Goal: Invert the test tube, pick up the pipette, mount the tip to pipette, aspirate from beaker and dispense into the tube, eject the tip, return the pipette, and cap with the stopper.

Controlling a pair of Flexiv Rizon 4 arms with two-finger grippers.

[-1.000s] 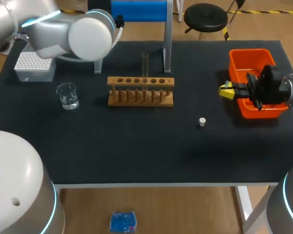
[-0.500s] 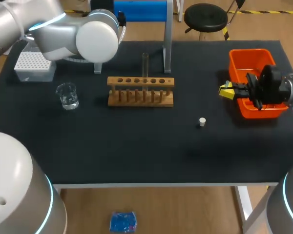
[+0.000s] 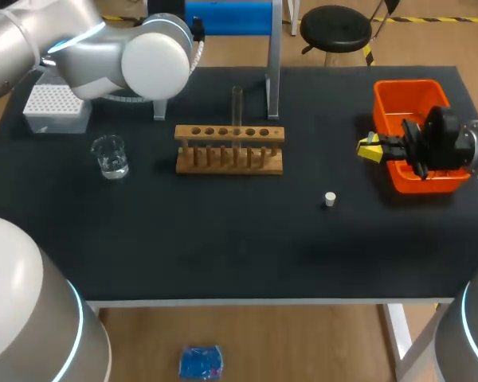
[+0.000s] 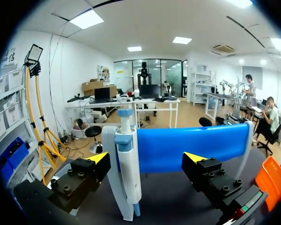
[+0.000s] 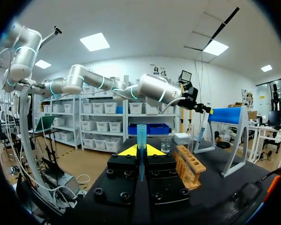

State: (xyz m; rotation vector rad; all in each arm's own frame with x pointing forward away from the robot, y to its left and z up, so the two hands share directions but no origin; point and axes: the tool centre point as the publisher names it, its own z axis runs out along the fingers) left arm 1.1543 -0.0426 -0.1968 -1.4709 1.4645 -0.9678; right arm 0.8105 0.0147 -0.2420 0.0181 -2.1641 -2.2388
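Observation:
The white pipette (image 4: 126,173) with a blue top hangs on its stand (image 4: 196,145), between the fingers of my open left gripper (image 4: 147,159) and close to one finger. In the head view my left arm (image 3: 143,56) hides that gripper. My right gripper (image 3: 370,149) hovers beside the orange bin (image 3: 410,89) and is shut on a blue pipette tip (image 5: 141,136). A clear test tube (image 3: 237,103) stands upright in the wooden rack (image 3: 229,150). The glass beaker (image 3: 110,155) is left of the rack, and the white stopper (image 3: 329,199) lies on the mat.
A white tip box (image 3: 56,107) sits at the back left corner. The stand's post (image 3: 273,72) rises behind the rack. The black mat (image 3: 223,239) is bare toward the front edge.
My left arm has shifted slightly to the right at the back of the table. The right arm and its tip have stayed where they were.

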